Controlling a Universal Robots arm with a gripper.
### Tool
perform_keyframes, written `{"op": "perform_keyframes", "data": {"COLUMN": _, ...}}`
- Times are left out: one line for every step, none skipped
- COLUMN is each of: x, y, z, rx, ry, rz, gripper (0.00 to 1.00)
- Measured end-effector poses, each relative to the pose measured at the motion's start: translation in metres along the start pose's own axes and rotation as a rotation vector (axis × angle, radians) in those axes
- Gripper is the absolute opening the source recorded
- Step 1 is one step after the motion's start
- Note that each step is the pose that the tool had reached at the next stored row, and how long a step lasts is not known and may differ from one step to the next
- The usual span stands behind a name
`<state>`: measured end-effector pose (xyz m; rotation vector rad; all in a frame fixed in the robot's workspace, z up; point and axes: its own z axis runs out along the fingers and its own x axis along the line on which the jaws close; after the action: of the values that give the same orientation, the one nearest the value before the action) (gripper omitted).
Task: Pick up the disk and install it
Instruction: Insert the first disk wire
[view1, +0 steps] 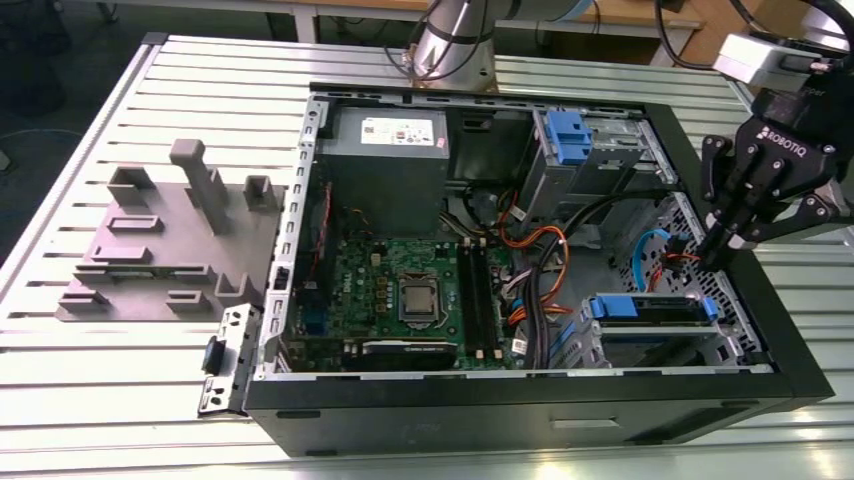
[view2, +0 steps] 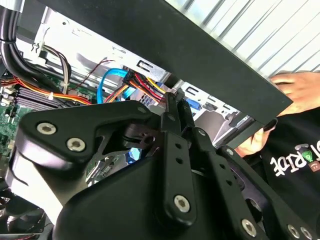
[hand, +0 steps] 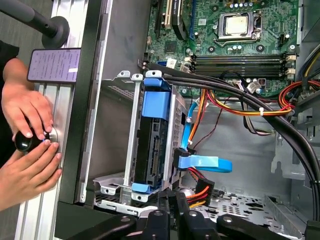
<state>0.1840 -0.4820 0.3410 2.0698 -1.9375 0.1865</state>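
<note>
The disk (view1: 650, 308) sits in the drive cage (view1: 727, 345) at the corner of the open computer case (view1: 534, 410) on the exterior view's right, its blue frame showing along the upper edge; in the first wrist view the disk (hand: 152, 145) stands edge-on between the cage's metal rails, connector side facing the cables. Judgement: the pick-up and insertion look done, and the disk appears seated, though whether it is fully latched or cabled cannot be told. A blue data cable (hand: 205, 163) and a bundle of red, yellow and black power leads (hand: 200, 187) lie just beside the disk's connector edge, not visibly plugged in. The gripper (view1: 721, 240) hangs over the case's edge on the exterior view's right, above and apart from the cage, with its fingers (view2: 175, 107) slightly apart and still closing and nothing visible between them, so it looks empty. Other contents of the case: a motherboard (view1: 400, 285) with a bare processor in its socket, a grey power supply (view1: 390, 135) at the far side, and an upper bay with a blue latch (view1: 567, 135). A grey moulded fixture (view1: 167, 240) rests on the slatted table (view1: 80, 400) outside the case. A person's hands (hand: 27, 145) rest at the table edge near a phone (hand: 52, 65).
</note>
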Motion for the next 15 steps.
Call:
{"op": "perform_keyframes", "data": {"x": 0.0, "y": 0.0, "z": 0.0, "rx": -0.0001, "ry": 0.0, "rz": 0.0, "gripper": 0.17}}
{"op": "perform_keyframes", "data": {"x": 0.0, "y": 0.0, "z": 0.0, "rx": -0.0002, "ry": -0.0001, "rz": 0.0, "gripper": 0.17}}
{"op": "perform_keyframes", "data": {"x": 0.0, "y": -0.0001, "z": 0.0001, "rx": -0.0003, "ry": -0.0002, "rz": 0.0, "gripper": 0.17}}
{"op": "perform_keyframes", "data": {"x": 0.0, "y": -0.0001, "z": 0.0001, "rx": -0.0004, "ry": -0.0002, "rz": 0.0, "gripper": 0.17}}
{"op": "perform_keyframes", "data": {"x": 0.0, "y": 0.0, "z": 0.0, "rx": -0.0004, "ry": -0.0001, "rz": 0.0, "gripper": 0.17}}
{"op": "perform_keyframes", "data": {"x": 0.0, "y": 0.0003, "z": 0.0001, "rx": -0.0004, "ry": -0.0002, "rz": 0.0, "gripper": 0.17}}
{"op": "perform_keyframes", "data": {"x": -0.0001, "y": 0.0017, "z": 0.0001, "rx": -0.0003, "ry": -0.0003, "rz": 0.0, "gripper": 0.17}}
{"op": "perform_keyframes", "data": {"x": -0.0002, "y": 0.0042, "z": 0.0003, "rx": 0.0001, "ry": -0.0003, "rz": 0.0, "gripper": 0.17}}
{"op": "perform_keyframes", "data": {"x": -0.0003, "y": 0.0073, "z": 0.0004, "rx": 0.0013, "ry": -0.0001, "rz": 0.0, "gripper": 0.17}}
{"op": "perform_keyframes", "data": {"x": -0.0004, "y": 0.0096, "z": 0.0006, "rx": 0.0027, "ry": 0.0, "rz": 0.001, "gripper": 0.17}}
{"op": "perform_keyframes", "data": {"x": -0.0005, "y": 0.0109, "z": 0.0006, "rx": 0.004, "ry": -0.0001, "rz": 0.001, "gripper": 0.17}}
{"op": "perform_keyframes", "data": {"x": -0.0004, "y": 0.0113, "z": 0.0006, "rx": 0.005, "ry": 0.0, "rz": 0.002, "gripper": 0.17}}
{"op": "perform_keyframes", "data": {"x": -0.0004, "y": 0.0115, "z": 0.0007, "rx": 0.0062, "ry": 0.0001, "rz": 0.002, "gripper": 0.17}}
{"op": "perform_keyframes", "data": {"x": -0.0001, "y": 0.0118, "z": 0.0008, "rx": 0.0074, "ry": 0.0002, "rz": 0.002, "gripper": 0.17}}
{"op": "perform_keyframes", "data": {"x": 0.0004, "y": 0.012, "z": 0.001, "rx": 0.0085, "ry": 0.0002, "rz": 0.003, "gripper": 0.17}}
